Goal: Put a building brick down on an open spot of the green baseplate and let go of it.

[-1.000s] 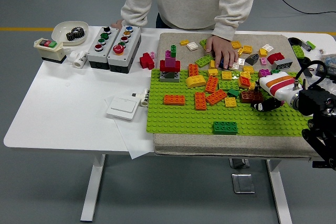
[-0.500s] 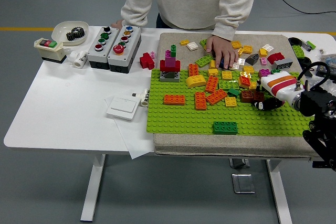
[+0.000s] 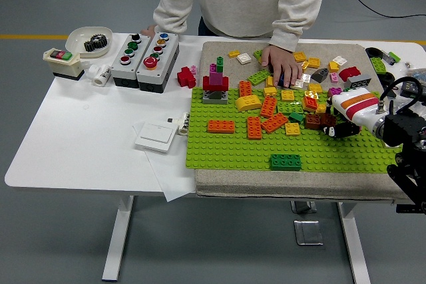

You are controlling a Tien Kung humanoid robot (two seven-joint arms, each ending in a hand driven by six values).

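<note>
White surface (image 3: 80,138) on a grey floor (image 3: 60,244). A green baseplate (image 3: 233,154) carries many bricks, orange, yellow, green and other colours. Right hand (image 3: 331,129) pinches a dark brick (image 3: 318,121) on the baseplate's right part. Two button boxes (image 3: 143,52) stand behind.

right arm reaches in from the right edge, hand (image 3: 331,127) low with black fingers curled

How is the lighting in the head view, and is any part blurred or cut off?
Head view: even, soft light, with only faint shadows beside the bricks on the green baseplate; no strong glare on the white table; focus sharp throughout; the right hand shows, but its arm is cut by the right edge.
</note>
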